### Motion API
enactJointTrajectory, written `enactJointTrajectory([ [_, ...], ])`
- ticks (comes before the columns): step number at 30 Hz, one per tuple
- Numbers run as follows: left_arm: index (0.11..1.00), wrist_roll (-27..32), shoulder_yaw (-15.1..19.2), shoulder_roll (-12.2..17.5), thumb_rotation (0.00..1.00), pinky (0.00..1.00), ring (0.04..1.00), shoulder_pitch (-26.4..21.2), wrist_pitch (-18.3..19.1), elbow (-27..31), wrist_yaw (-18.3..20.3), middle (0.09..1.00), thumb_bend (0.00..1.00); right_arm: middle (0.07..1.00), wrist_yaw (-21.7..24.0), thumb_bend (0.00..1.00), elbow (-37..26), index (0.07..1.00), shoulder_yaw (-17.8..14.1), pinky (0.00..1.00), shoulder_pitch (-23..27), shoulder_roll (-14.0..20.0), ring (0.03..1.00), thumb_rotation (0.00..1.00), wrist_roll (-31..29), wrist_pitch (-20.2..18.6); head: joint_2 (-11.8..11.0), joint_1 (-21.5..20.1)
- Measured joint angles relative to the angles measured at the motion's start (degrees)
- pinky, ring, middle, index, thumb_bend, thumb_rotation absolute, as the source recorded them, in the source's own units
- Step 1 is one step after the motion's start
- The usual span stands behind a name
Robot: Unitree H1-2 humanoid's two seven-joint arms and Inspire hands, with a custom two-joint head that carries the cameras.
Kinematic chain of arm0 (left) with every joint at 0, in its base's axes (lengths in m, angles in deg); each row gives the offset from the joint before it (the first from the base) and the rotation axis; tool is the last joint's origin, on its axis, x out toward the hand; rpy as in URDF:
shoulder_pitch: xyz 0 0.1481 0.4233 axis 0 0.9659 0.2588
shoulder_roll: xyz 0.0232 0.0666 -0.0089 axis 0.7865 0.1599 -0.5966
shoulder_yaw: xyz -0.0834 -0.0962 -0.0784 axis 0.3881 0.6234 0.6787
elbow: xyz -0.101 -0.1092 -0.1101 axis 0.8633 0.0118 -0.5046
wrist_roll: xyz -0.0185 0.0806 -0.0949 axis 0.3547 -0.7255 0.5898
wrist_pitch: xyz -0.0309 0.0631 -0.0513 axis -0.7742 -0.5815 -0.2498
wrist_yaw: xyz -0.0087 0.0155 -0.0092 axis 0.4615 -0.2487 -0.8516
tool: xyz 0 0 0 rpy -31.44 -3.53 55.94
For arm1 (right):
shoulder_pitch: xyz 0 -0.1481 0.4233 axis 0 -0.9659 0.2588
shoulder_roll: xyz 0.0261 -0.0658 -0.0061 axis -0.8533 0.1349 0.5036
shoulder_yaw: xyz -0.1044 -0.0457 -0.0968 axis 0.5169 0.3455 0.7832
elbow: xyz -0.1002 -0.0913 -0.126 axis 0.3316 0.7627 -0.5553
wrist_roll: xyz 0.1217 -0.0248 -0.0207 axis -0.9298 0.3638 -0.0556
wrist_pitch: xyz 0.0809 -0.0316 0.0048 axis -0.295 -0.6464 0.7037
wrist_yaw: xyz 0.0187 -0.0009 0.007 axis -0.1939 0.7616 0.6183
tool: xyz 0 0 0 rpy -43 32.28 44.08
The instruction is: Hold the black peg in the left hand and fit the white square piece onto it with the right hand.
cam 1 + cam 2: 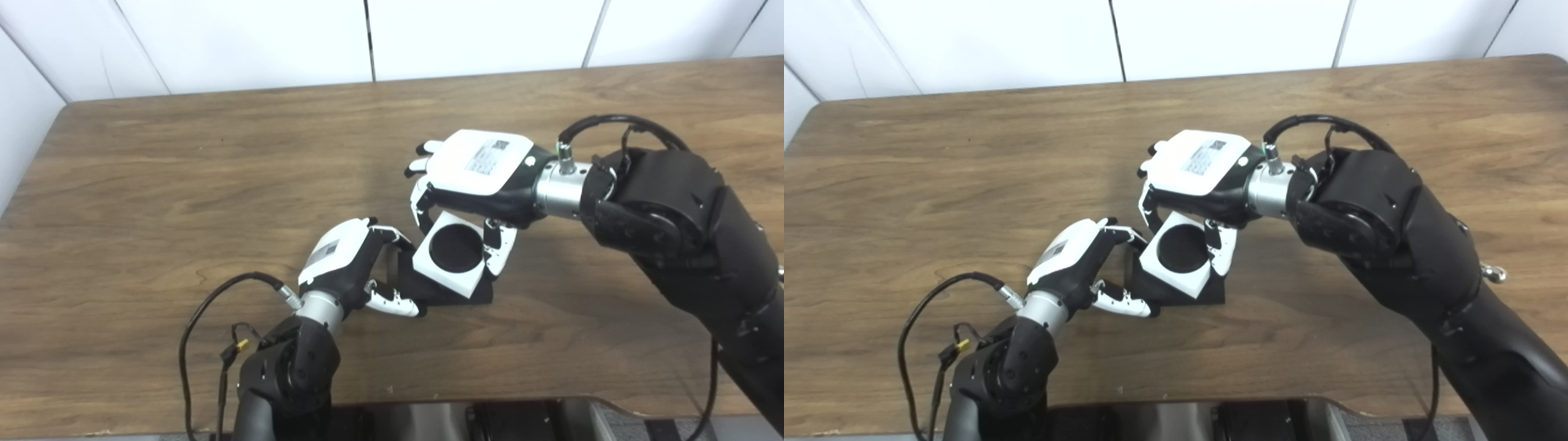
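Matt wood-grain table point(184, 184), glossy plastic hand point(478, 162)

Brown wood-grain table point(184, 184), rounded far corners. One thing rests directly on it: black peg base point(474, 295), flat on the surface just beyond the left robot hand point(343, 263), beneath the right robot hand point(484, 171).

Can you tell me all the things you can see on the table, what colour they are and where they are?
white square piece: one, white with a round hole showing black inside, middle of the table, tilted, over the black piece.
black peg: one, black, its flat base showing under the white piece, middle of the table.
table: one, brown wood, filling most of the view.
wall: white panels, behind the table.
left hand: one, white and black, fingers on the black base.
right hand: one, white and black, above, fingers gripping the white piece.
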Motion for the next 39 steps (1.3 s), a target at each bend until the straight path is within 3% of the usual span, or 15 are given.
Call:
enactJointTrajectory([
  [6, 0.490, -1.53, 0.04, -0.42, 0.07, 1.00, 0.987, 0.04, 0.13, 0.16, 0.78, 0.849, 0.50, 0.782, -3.97, 0.52, 5.89, 0.483, -0.52, 1.00, -3.94, 0.05, 0.924, 0.13, 0.80, 2.33, 0.53, 0.09],
  [19, 0.490, -1.03, 0.49, -0.17, 0.06, 0.97, 0.971, 0.19, 0.09, -0.11, -0.85, 0.873, 0.50, 0.788, -9.62, 0.52, 9.52, 0.484, -1.50, 1.00, -4.66, -0.02, 0.935, 0.13, -0.92, 4.14, 1.14, -0.17],
  [27, 0.492, -0.45, -0.38, 0.71, 0.06, 1.00, 0.976, -0.67, -0.23, -1.61, -1.52, 0.861, 0.50, 0.794, -9.77, 0.52, 10.17, 0.486, -1.31, 1.00, -5.37, 0.14, 0.934, 0.14, -0.88, 4.08, 1.23, -0.52],
  [39, 0.497, -5.18, -3.33, 2.89, 0.08, 1.00, 1.000, -3.76, -0.84, -2.63, 2.63, 0.898, 0.51, 0.789, -9.20, 0.52, 10.47, 0.491, -1.15, 1.00, -5.61, 0.15, 0.926, 0.15, -0.62, 3.75, 1.06, -0.44],
])
